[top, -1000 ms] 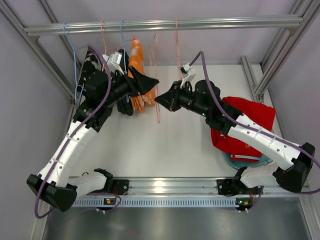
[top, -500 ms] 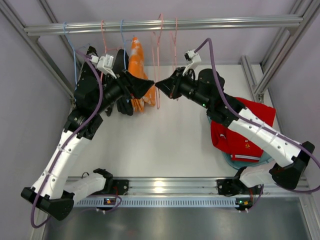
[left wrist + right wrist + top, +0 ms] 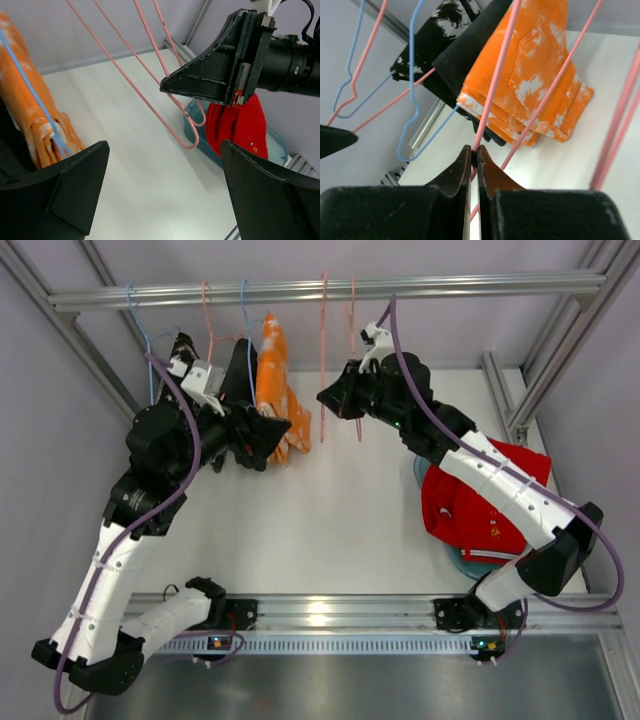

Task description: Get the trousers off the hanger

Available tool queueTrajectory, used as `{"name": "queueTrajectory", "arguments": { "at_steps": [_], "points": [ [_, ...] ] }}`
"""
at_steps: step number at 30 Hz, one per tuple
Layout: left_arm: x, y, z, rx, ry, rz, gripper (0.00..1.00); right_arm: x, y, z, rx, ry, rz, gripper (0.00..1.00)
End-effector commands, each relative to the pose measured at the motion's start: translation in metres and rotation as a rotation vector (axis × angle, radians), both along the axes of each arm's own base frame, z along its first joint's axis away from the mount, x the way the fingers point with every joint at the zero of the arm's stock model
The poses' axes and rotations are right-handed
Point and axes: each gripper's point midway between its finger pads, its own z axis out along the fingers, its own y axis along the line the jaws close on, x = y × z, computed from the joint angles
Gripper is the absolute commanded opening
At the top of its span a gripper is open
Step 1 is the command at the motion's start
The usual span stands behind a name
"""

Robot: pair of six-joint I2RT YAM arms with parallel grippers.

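The orange trousers with white markings hang folded over a blue hanger from the rail, next to a black garment. Red trousers lie in a teal basin at the right. My right gripper is shut on the wire of an empty pink hanger, held up at the rail; in the right wrist view the jaws pinch that wire. My left gripper is wide open beside the orange trousers, with nothing between its fingers.
A metal rail crosses the back and carries several more pink and blue hangers. Frame posts stand at both sides. White tabletop lies bare between the arms.
My right gripper has lifted the pink hanger up and back to the rail. My left gripper has opened fully and drawn away to the left, toward the orange trousers.
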Motion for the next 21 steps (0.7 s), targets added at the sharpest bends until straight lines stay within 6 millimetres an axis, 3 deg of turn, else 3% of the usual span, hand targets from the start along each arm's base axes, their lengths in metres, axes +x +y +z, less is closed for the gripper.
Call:
{"name": "queueTrajectory", "arguments": {
  "at_steps": [1,5,11,12,13,16,21],
  "points": [
    [-0.01,0.02,0.007,0.104,-0.069,0.046,0.98,0.006,-0.004,0.011,0.006,-0.008,0.001,0.0],
    [-0.017,0.029,0.001,0.136,-0.044,0.069,0.98,0.01,-0.005,-0.011,-0.018,0.043,0.009,0.0],
    [-0.027,0.03,-0.001,0.12,0.03,0.039,0.98,0.008,-0.005,-0.016,-0.025,0.03,0.039,0.02],
    [-0.023,0.029,-0.005,0.126,0.058,0.037,0.98,0.007,-0.006,-0.013,-0.018,0.026,0.043,0.1],
    [-0.025,0.032,-0.003,0.132,0.08,0.046,0.98,0.004,-0.006,-0.008,-0.011,0.017,0.052,0.27],
    [-0.017,0.032,-0.005,0.14,0.159,0.045,0.98,-0.002,-0.011,0.007,0.003,-0.02,0.053,0.5],
    [0.003,0.028,0.01,0.058,0.222,0.03,0.92,-0.011,-0.028,0.027,0.003,-0.074,0.027,0.71]
  ]
}}
